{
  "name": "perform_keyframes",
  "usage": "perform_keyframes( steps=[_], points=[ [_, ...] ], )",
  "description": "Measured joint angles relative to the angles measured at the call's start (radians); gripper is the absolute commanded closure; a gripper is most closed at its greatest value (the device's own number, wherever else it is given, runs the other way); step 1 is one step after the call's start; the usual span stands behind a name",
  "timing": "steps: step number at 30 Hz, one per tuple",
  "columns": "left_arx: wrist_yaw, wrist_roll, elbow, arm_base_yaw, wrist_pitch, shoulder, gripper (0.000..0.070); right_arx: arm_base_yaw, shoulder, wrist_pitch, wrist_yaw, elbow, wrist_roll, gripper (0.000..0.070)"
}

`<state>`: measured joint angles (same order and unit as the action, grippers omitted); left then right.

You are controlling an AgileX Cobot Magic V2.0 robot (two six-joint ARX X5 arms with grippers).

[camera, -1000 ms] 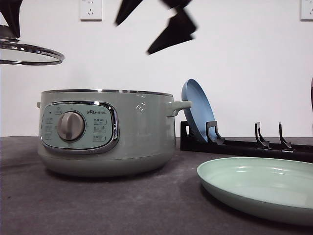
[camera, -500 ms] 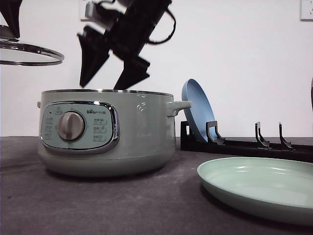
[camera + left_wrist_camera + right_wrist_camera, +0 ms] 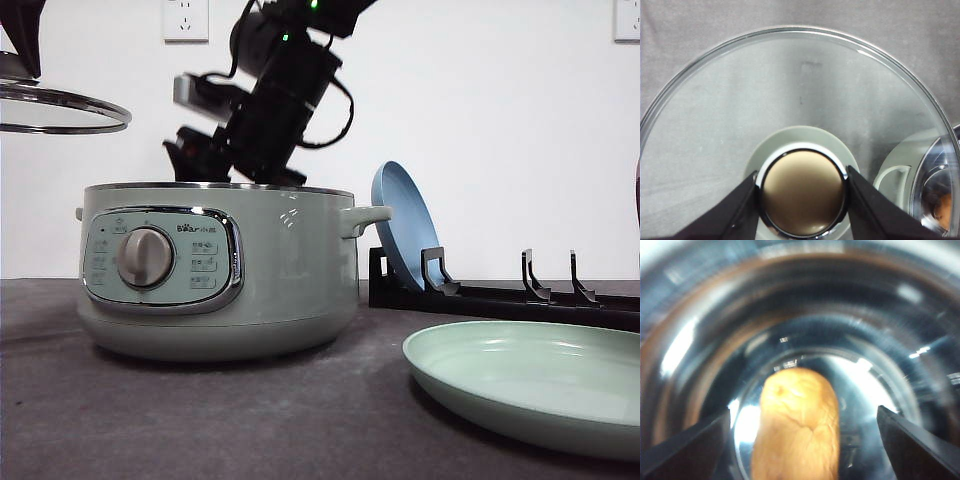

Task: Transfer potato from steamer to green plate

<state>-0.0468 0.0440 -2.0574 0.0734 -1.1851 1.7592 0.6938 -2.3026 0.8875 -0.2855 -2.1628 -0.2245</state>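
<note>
Inside steamer [image 3: 220, 270]: potato [image 3: 797, 425] between spread right gripper [image 3: 800, 440]; left gripper [image 3: 802, 205] clamps lid [image 3: 790, 100].

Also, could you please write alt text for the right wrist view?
An orange-brown potato lies on the shiny metal floor of the steamer, seen from above. The open right gripper has one dark finger on each side of it, not touching.

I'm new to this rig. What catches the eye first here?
The right hand is open inside the sage-green steamer, straddling the orange potato. At the far left the left hand holds the glass lid aloft by its knob, and the green plate waits front right.
</note>
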Motion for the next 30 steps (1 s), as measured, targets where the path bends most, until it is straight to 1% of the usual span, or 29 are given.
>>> perform_keyframes(
  steps=[7, 10, 12, 14, 15, 16, 21, 24, 27, 30],
  points=[
    [0.0, -0.002, 0.0, 0.0, 0.0, 0.0, 0.07, 0.001, -0.028, 0.002, -0.001, 0.0, 0.001, 0.0118],
    [0.0, -0.001, 0.0, 0.0, 0.0, 0.0, 0.07, 0.0, -0.037, 0.004, -0.002, 0.0, 0.006, 0.0244],
    [0.0, -0.002, 0.001, 0.0, 0.0, 0.0, 0.07, 0.0, -0.047, 0.006, -0.006, 0.0, 0.013, 0.0316],
    [0.0, -0.002, 0.001, 0.0, 0.0, 0.0, 0.07, 0.0, -0.054, 0.004, -0.016, 0.0, 0.019, 0.0412],
    [0.0, -0.002, 0.001, 0.0, 0.0, 0.0, 0.07, 0.0, -0.054, 0.003, -0.021, 0.0, 0.021, 0.0445],
    [0.0, -0.002, 0.001, 0.0, 0.0, 0.0, 0.07, 0.0, -0.054, 0.004, -0.024, 0.0, 0.023, 0.046],
    [0.0, -0.001, 0.001, 0.0, 0.0, 0.0, 0.07, 0.0, -0.054, 0.017, -0.025, -0.015, 0.041, 0.0462],
    [0.0, -0.002, 0.001, 0.0, 0.0, 0.0, 0.07, -0.009, -0.054, 0.057, -0.027, -0.076, 0.053, 0.0462],
    [0.0, -0.002, 0.001, 0.0, 0.0, 0.0, 0.07, -0.017, -0.039, 0.112, -0.027, -0.151, 0.066, 0.0461],
    [0.0, -0.002, 0.001, 0.0, 0.0, 0.0, 0.07, -0.029, 0.006, 0.202, -0.027, -0.22, 0.069, 0.0462]
  ],
)
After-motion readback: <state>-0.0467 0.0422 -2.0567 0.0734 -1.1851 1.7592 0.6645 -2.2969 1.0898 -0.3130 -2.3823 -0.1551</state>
